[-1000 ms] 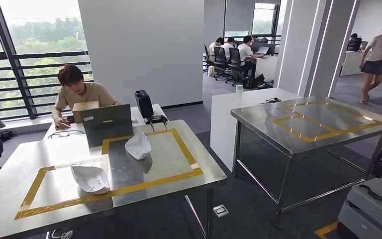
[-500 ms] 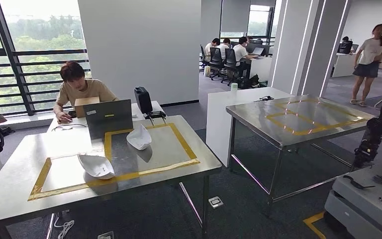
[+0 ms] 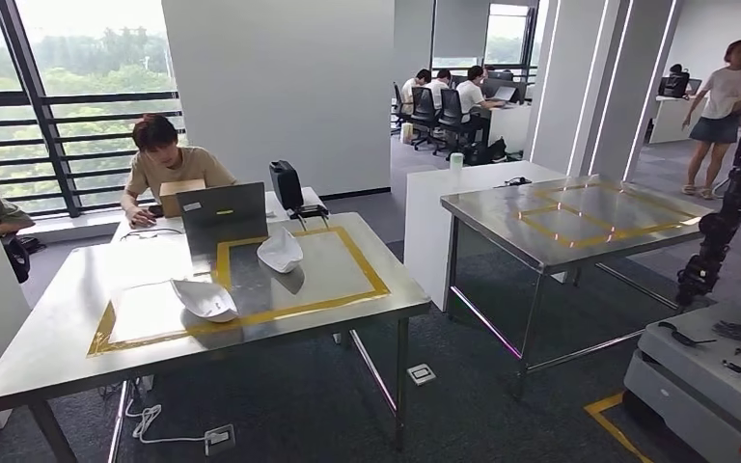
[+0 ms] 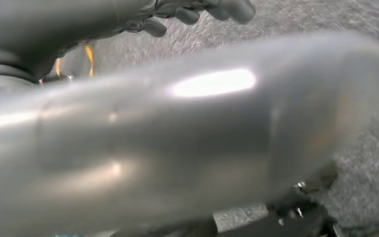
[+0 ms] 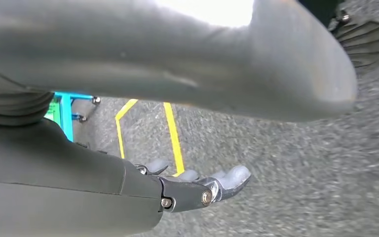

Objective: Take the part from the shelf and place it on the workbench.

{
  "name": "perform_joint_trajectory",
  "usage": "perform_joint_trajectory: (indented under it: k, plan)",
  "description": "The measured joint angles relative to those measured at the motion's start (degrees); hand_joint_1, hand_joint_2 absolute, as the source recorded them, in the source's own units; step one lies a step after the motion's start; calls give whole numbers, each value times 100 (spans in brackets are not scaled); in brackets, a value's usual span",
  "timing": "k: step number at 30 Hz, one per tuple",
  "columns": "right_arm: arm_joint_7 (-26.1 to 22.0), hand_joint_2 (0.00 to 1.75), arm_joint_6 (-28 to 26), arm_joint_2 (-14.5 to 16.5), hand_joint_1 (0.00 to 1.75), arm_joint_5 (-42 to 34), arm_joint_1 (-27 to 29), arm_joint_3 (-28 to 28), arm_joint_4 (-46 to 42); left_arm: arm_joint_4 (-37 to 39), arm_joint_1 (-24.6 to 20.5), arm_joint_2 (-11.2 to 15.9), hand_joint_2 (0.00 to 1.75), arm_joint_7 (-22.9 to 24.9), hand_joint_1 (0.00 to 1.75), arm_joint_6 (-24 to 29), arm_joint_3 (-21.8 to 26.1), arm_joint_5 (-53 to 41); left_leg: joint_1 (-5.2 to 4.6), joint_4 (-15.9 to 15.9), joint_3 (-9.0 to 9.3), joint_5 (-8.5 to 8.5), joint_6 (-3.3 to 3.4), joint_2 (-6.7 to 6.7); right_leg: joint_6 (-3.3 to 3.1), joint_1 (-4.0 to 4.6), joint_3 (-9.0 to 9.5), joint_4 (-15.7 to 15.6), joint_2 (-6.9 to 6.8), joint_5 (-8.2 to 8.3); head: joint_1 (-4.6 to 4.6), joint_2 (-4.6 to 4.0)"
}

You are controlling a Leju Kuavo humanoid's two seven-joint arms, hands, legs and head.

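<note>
Head view takes in two white parts lying on the near tabletop (image 3: 367, 307), both inside a yellow tape outline. One part (image 3: 205, 299) sits on the outline's nearer side and the other part (image 3: 280, 252) is farther back, well apart from it. Behind them stands a laptop (image 3: 222, 206), with a person (image 3: 166, 164) seated beyond it. A second tabletop (image 3: 497, 214), also taped, stands to the right.

Right wrist view adds the right hand (image 5: 177, 190) over grey carpet. Its fingers (image 5: 233, 177) are stretched out side by side, the thick thumb (image 5: 202, 64) arches well clear of them, and only floor shows in between — nothing is held. Yellow floor tape (image 5: 172, 133) and a teal frame (image 5: 64, 114) lie beyond the hand.

Left wrist view is blurred. A silvery shape (image 4: 177, 138) lies across the lens, and I cannot tell what it is. Past its edge the left hand (image 4: 202, 10) shows dark fingertips above carpet — whether its fingers are spread or closed cannot be told.
</note>
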Motion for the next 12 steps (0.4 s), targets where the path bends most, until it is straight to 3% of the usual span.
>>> perform_joint_trajectory:
  k: [2, 3, 6, 7, 8, 9, 11, 12]
  plan:
    - [26, 0, -16, -8, 0, -17, 80, -2, 0, 18, 117, 56, 0, 68, 0, 58, 152, 200, -2, 4, -84, 80, 125, 37, 68, -22, -38, 21, 17, 3, 3, -1]
    - [45, 0, -18, -14, 0, -13, 114, -3, 0, 25, 177, 89, 0, 86, 0, 74, 225, 271, 1, -2, -134, 134, 185, 56, 95, -32, -84, 121, 27, -136, 3, -1]
    - [28, 0, -14, -26, 0, 1, 148, -3, 0, 32, 305, 178, 0, 33, 0, 133, 424, 429, -15, 1, -366, 323, 282, 82, 130, -38, -333, 1018, 40, -970, 6, -2]
    - [-1, 0, -11, -27, 0, 6, 138, -3, 0, 33, 324, 189, 0, -8, 0, 149, 479, 456, -29, 11, -452, 390, 288, 82, 128, -34, -382, 1349, 41, -1142, 6, -2]
    - [-23, 0, -9, -28, 0, 16, 118, -3, 0, 35, 334, 189, 0, -46, 0, 164, 521, 455, -41, 26, -543, 459, 290, 82, 116, -25, -363, 1555, 43, -1165, 7, -2]
    - [-30, 0, -7, -28, 0, 27, 92, -1, 0, 36, 334, 179, 0, -79, 0, 179, 546, 425, -50, 49, -634, 524, 286, 81, 94, -11, -246, 1566, 45, -1051, 7, -2]
    - [-21, 0, -5, -29, 0, 44, 20, 3, 0, 37, 306, 139, 0, -134, 0, 204, 559, 320, -57, 102, -810, 642, 268, 81, 24, 30, 266, 1025, 50, -757, 7, -2]
    - [-18, 0, -4, -30, 0, 45, 0, 4, 0, 37, 296, 126, 0, -148, 0, 210, 559, 290, -58, 117, -853, 670, 263, 81, 3, 42, 429, 822, 51, -681, 6, -2]
